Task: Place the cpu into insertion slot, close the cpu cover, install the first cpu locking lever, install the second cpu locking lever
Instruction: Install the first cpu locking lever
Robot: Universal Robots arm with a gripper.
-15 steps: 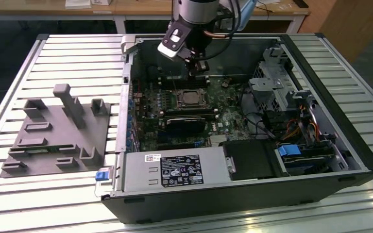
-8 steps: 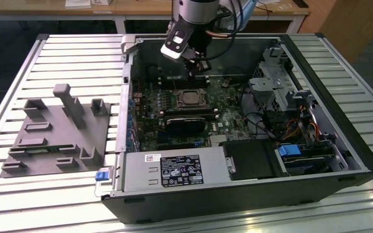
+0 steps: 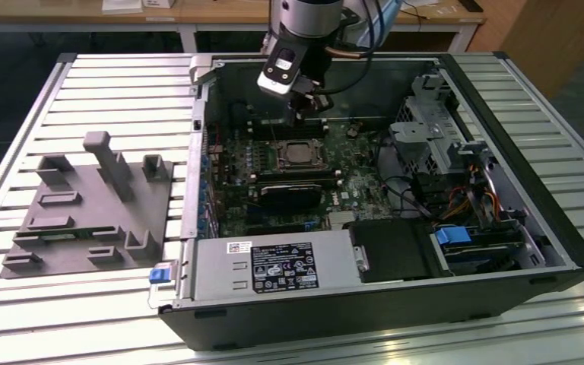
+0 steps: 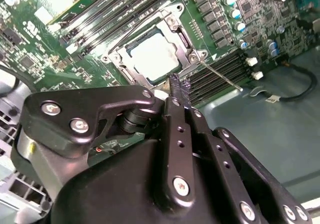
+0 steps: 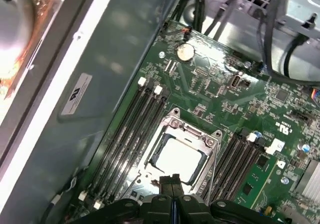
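The cpu [image 4: 152,56] is a silvery square chip lying flat in the insertion slot on the green board, also seen as the cpu [image 5: 177,156] and the cpu [image 3: 297,153]. The cpu cover [image 4: 186,37] is a metal frame lying down around the chip; it appears again as the cpu cover [image 5: 192,133]. A thin metal locking lever [image 4: 220,76] sticks out from one socket corner over the memory slots. My gripper [image 4: 177,89] is shut with nothing in it and hovers just beside the socket's edge. In the exterior view the gripper [image 3: 297,115] hangs above the socket's far side.
The board sits inside an open black computer case [image 3: 535,228] on a slatted table. Long black memory slots [image 5: 127,134] flank the socket. A black heatsink block [image 3: 290,194] lies near the socket, cables and drive bays [image 3: 455,152] at the exterior view's right, and a grey fixture [image 3: 89,205] at its left.
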